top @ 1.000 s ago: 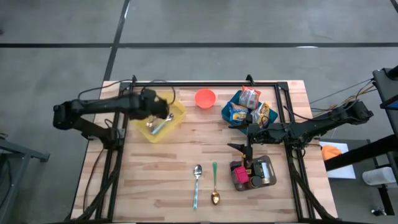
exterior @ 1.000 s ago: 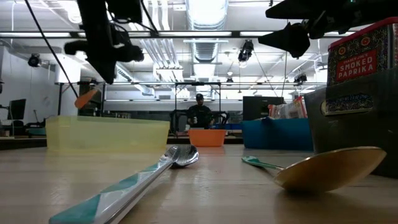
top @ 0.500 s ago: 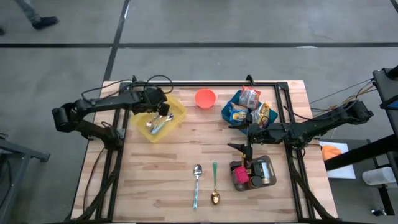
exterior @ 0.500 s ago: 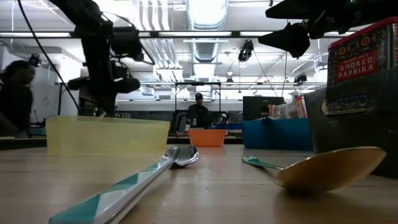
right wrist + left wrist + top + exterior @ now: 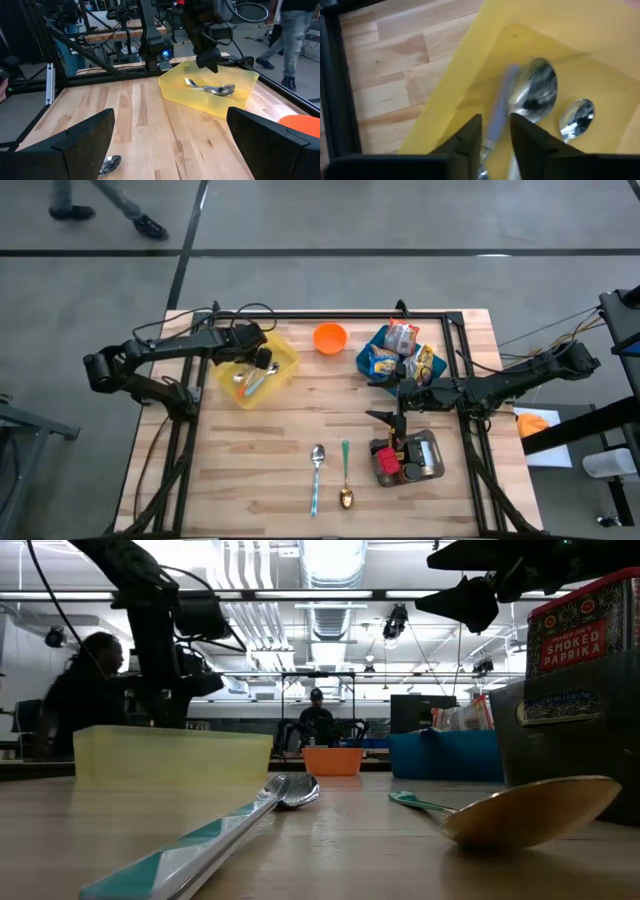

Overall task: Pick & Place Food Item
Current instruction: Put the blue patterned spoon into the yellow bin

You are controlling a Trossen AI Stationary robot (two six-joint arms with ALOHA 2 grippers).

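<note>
Yellow bin (image 5: 285, 358): near the table's far left corner, two spoons lying inside.
Wooden table (image 5: 290, 450): carries everything below.
Left gripper (image 5: 495, 120): low over the yellow bin, pointing down into it; parted only a little, with the handle of a silver spoon (image 5: 532, 95) running through the narrow gap; handle blurred, so judged loose rather than pinched.
Second spoon (image 5: 577, 115): just beside the first on the bin floor, bowls close together.
Right gripper (image 5: 170, 117): spread as wide as possible, holding nothing, hovering above the table's middle just in front of the blue bin (image 5: 368, 366), facing across towards the yellow bin.
Food items: snack packets (image 5: 402, 338) heaped in the blue bin at the far right, untouched by either gripper.
Orange bowl (image 5: 329, 337): between the two bins at the far edge; contents not visible.
Loose cutlery: silver spoon with teal handle (image 5: 317, 472) and gold spoon (image 5: 345, 490) side by side near the front edge.
Spice caddy (image 5: 408, 458): front right, red paprika tin inside.
Step in hand: by the look of it, letting a spoon go into the yellow bin, cutlery rather than food.
Progress: no packet out of the blue bin; food move seemingly not yet begun.
Next move: wider parting, then a straight lift clear of the bin wall so the handle does not drag along.
Risk: handle catching on a finger and tipping the spoon out.
</note>
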